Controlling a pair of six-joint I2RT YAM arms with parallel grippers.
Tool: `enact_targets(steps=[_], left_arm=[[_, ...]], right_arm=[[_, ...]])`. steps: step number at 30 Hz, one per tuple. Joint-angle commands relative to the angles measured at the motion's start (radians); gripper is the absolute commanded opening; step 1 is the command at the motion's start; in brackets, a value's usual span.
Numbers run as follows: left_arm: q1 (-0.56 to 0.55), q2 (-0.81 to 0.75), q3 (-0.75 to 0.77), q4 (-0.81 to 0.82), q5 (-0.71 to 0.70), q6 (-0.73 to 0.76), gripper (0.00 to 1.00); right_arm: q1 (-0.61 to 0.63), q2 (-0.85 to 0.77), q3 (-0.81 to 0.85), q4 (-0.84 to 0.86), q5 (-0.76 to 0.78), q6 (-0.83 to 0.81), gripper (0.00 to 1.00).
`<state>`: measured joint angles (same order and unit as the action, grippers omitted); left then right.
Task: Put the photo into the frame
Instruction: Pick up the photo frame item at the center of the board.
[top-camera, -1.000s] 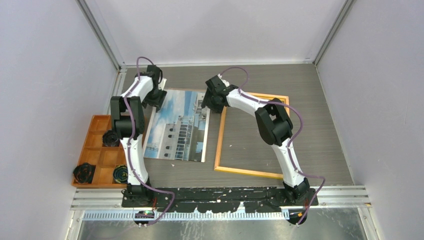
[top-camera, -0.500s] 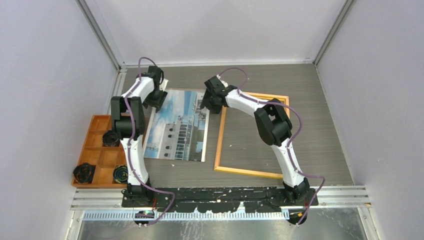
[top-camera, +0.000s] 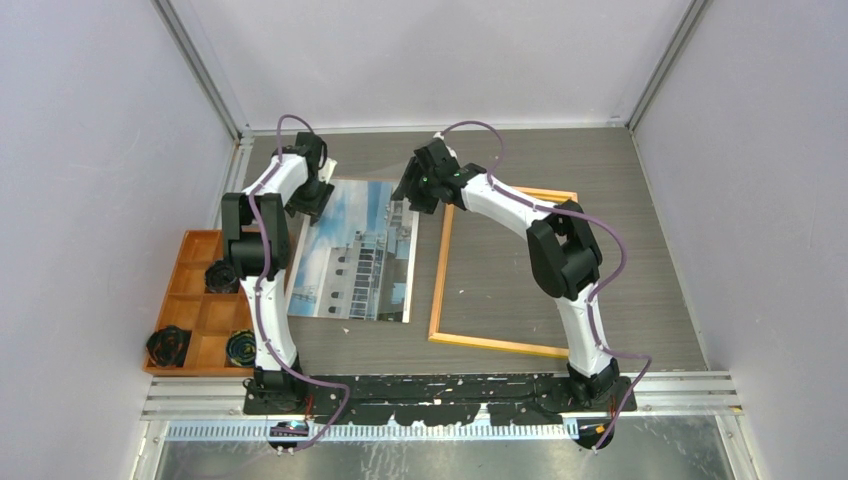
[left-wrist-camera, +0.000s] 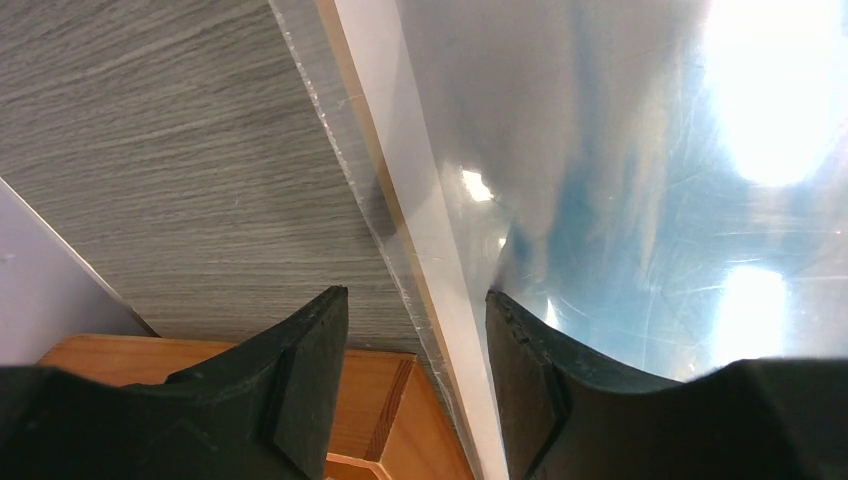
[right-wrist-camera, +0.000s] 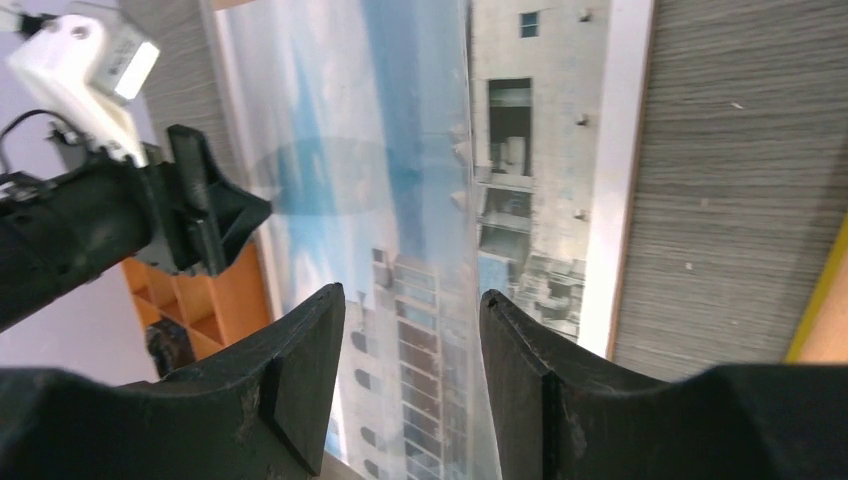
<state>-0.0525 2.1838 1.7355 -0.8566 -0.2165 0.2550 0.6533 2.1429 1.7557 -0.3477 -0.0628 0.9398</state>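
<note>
Currently one photo (top-camera: 355, 262), one frame (top-camera: 439, 290); left claw (left-wrist-camera: 415, 300) apart astride photo edge, right claw (right-wrist-camera: 410, 295) apart above photo

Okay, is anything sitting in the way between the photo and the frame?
Nothing visible lies on the bare strip of table between the photo and the frame. A clear sheet does seem to lie over part of the photo.

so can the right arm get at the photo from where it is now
Probably yes: the right tool hangs over the photo at its far right corner, jaws open and empty, and the frame lies apart to its side. A clear sheet over part of the print might make gripping awkward.
</note>
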Motion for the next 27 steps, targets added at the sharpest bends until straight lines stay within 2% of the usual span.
enact_targets(steps=[1,5,10,16,21,25,27], left_arm=[[-0.004,0.018,-0.038,0.005,0.054,0.007,0.55],[-0.004,0.013,-0.040,0.004,0.058,0.009,0.55],[-0.004,0.006,-0.035,-0.006,0.072,0.007,0.55],[-0.002,0.000,-0.019,-0.028,0.092,0.007,0.55],[-0.001,-0.002,-0.018,-0.030,0.097,0.006,0.55],[-0.002,-0.003,-0.011,-0.037,0.095,0.007,0.55],[0.001,-0.006,-0.001,-0.047,0.091,0.009,0.56]], right_arm=[[0.019,-0.054,-0.050,0.182,-0.129,0.053,0.57],[0.018,-0.032,-0.050,0.233,-0.205,0.063,0.58],[0.018,-0.019,-0.056,0.241,-0.214,0.057,0.58],[0.016,0.018,-0.057,0.242,-0.243,0.038,0.50],[-0.002,0.029,-0.133,0.387,-0.318,0.100,0.52],[-0.012,0.002,-0.174,0.415,-0.299,0.113,0.42],[-0.015,-0.010,-0.168,0.393,-0.288,0.097,0.27]])
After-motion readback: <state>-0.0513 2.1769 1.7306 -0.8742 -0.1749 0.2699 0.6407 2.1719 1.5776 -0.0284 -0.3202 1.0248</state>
